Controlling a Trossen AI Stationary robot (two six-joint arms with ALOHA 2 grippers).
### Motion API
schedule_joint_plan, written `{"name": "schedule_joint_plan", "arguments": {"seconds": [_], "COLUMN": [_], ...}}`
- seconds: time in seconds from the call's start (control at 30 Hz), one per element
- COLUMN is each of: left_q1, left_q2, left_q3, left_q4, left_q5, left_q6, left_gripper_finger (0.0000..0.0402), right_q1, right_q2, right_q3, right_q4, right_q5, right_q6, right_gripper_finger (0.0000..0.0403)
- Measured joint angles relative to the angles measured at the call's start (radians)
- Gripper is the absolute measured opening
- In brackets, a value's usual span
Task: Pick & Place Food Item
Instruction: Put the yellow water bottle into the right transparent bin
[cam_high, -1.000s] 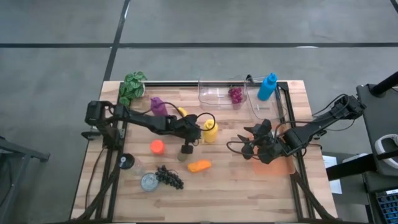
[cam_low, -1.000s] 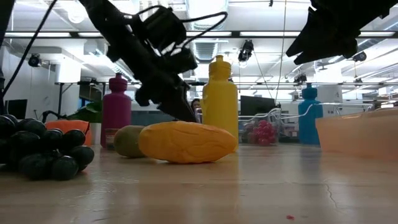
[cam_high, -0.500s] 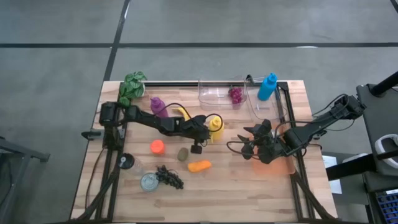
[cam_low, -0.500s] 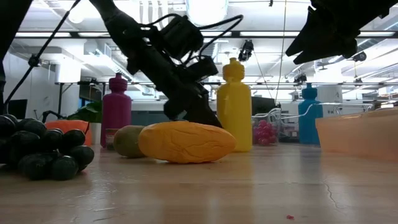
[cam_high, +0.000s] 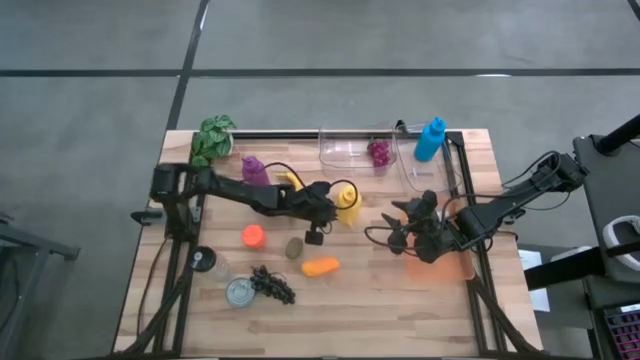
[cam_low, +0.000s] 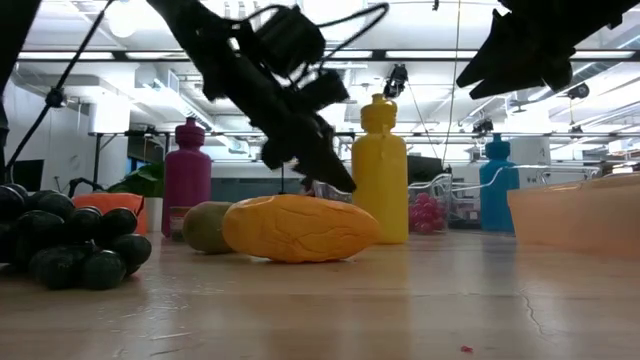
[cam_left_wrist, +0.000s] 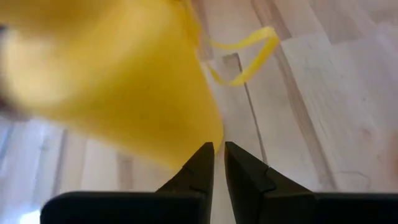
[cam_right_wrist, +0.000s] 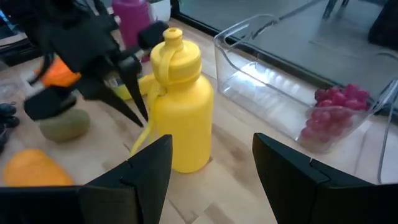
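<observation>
You have the wooden table (cam_high: 380, 290) under both arms, and at its far edge stand two clear containers (cam_high: 345, 150); red grapes (cam_high: 379, 152) lie at the right end of the left one. On the right side an orange bin (cam_high: 450, 267) sits on the table, and the right gripper (cam_high: 408, 235) hangs just beside its left edge with its fingers (cam_right_wrist: 140, 174) apart and nothing between them. The left arm reaches across from the left, and the left gripper (cam_high: 314, 234) is above the table, close beside the yellow bottle (cam_high: 343, 205); its fingers (cam_left_wrist: 198, 163) are almost together, with only a thin gap, and they hold nothing. You see the purple bottle (cam_high: 253, 169) behind the arm and the blue bottle (cam_high: 431, 138) at the far right. The food items lie in the front middle: the orange fruit (cam_high: 320, 266) on the table, the green kiwi (cam_high: 294, 247) just beside it, and dark grapes (cam_high: 273, 285) more to the left. A small orange cup (cam_high: 253, 235) stands left of the kiwi.
</observation>
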Motion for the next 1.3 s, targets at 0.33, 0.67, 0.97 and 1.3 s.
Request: {"name": "schedule_joint_plan", "arguments": {"seconds": [0.33, 0.67, 0.97, 1.3], "left_q1": [0.0, -0.001, -0.001, -0.001], "left_q2": [-0.266, -0.571, -0.715, -0.722], "left_q3": [-0.144, -0.33, -0.419, -0.42], "left_q4": [-0.047, -0.027, 0.016, 0.009], "left_q5": [-0.022, -0.023, -0.023, -0.023], "left_q6": [-0.058, -0.076, -0.076, -0.077], "left_gripper_finger": [0.0042, 0.0042, 0.0042, 0.0042], "right_q1": [-0.012, -0.091, -0.209, -0.268], "right_q2": [0.0, 0.0, 0.015, 0.166], "right_q3": [-0.013, -0.089, -0.156, -0.145], "right_q4": [0.171, 0.434, 0.764, 0.935], "right_q5": [0.023, 0.022, -0.107, -0.124], "right_q6": [-0.248, -0.449, -0.62, -0.723], "right_gripper_finger": [0.0219, 0.0219, 0.0219, 0.0219]}}
